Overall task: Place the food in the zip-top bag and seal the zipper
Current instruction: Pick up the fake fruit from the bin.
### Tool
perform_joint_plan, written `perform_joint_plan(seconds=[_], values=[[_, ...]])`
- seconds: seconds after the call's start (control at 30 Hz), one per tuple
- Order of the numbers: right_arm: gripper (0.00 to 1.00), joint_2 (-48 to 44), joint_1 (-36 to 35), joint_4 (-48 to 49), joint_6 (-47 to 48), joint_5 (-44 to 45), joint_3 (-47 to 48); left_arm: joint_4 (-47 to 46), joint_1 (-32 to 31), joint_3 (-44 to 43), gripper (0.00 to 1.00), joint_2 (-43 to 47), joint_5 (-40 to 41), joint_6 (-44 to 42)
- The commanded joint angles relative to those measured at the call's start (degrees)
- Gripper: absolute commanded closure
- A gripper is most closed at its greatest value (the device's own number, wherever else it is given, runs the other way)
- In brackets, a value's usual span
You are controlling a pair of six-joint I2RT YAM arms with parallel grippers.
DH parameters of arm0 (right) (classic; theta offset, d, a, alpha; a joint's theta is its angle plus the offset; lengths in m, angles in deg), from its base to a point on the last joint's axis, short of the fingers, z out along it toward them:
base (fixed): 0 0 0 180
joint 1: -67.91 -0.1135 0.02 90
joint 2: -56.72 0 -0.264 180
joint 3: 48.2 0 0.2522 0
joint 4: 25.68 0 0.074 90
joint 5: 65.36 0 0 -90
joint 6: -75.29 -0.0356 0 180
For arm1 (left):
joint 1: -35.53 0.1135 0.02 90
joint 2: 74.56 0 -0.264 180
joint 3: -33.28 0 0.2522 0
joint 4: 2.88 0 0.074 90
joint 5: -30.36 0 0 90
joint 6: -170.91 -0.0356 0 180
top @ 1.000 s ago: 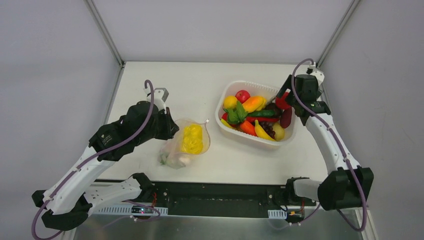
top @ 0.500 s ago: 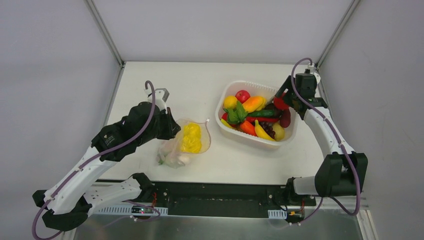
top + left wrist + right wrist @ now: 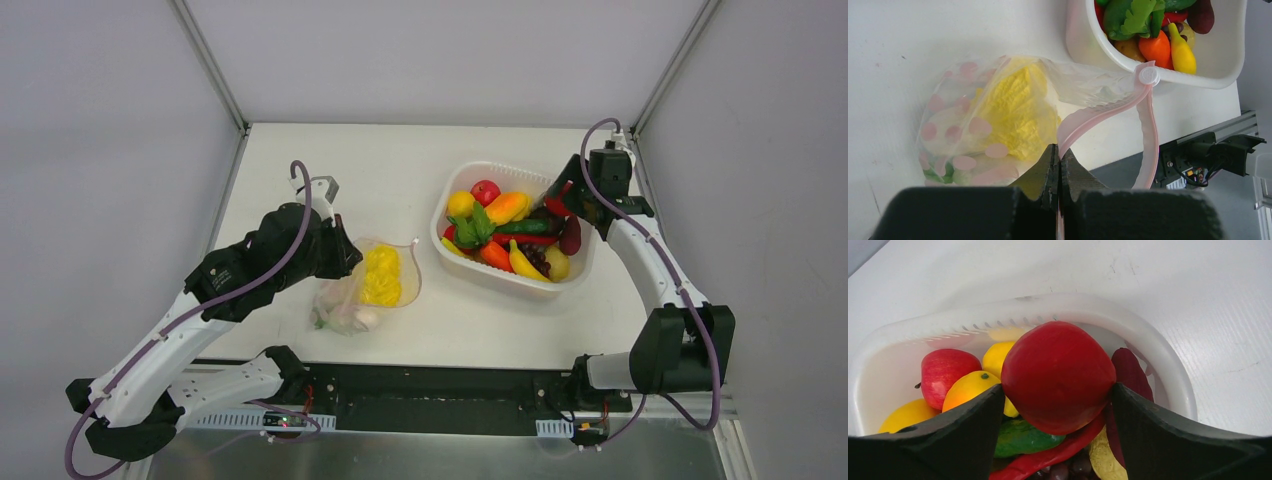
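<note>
Right arm's elbow swung inward. Left gripper (image 3: pixel 1058 167), lower centre of its wrist view, is pinched shut on the zipper (image 3: pixel 1098 114), and the zip-top bag (image 3: pixel 955 130) is open on the table with yellow food (image 3: pixel 1018 112) inside. Farther right, right gripper (image 3: pixel 1057 390) is closing on a red fruit (image 3: pixel 1058 365) over the basket (image 3: pixel 1168 375). Most food is unbagged and the zipper unsealed. Greenish bits in the bag are unclear.

Top view: the wrist hides where my left fingers (image 3: pixel 1040 175) meet the zip-top bag (image 3: pixel 345 300). Left wrist view: the basket (image 3: pixel 1228 60) runs off the top edge; green food (image 3: pixel 934 175) inside the bag is too blurred to name. Right wrist view: red fruit (image 3: pixel 1058 375) and right fingers (image 3: pixel 958 440) mask the pile below.
</note>
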Motion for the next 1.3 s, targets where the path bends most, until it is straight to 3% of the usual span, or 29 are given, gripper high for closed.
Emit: perform_joint_plan(seconds=[0.0,0.2,0.33,0.57,0.87,1.03,1.27], values=[[0.26,0.3,0.2,0.8,-0.2,0.7,-0.5,-1.9,0.4,0.0,1.0,0.3,-0.3,0.7],[0.43,-2.9,0.2,1.6,-0.8,-1.9,-0.8,-1.7,0.4,0.2,1.0,0.8,0.1,0.9],[0.45,-9.0,0.2,6.1,0.2,-10.1,-2.8,-1.8,0.4,0.2,1.0,0.7,0.3,1.1],[0.46,-13.5,0.2,4.8,-0.9,-20.0,-2.4,-2.0,0.4,0.0,1.0,-0.1,0.0,1.1],[0.46,-19.6,-0.8,13.7,-8.4,-47.6,-6.4,-2.5,0.4,-0.2,1.0,-0.7,-0.1,1.6],[0.47,-21.8,-5.9,17.3,-10.3,-55.5,-6.0,-3.1,0.4,0.0,1.0,-0.8,0.1,2.1],[0.47,-22.6,-19.8,20.2,-9.8,-59.3,-4.5,-3.4,0.4,-0.6,1.0,-1.7,-0.6,2.3]])
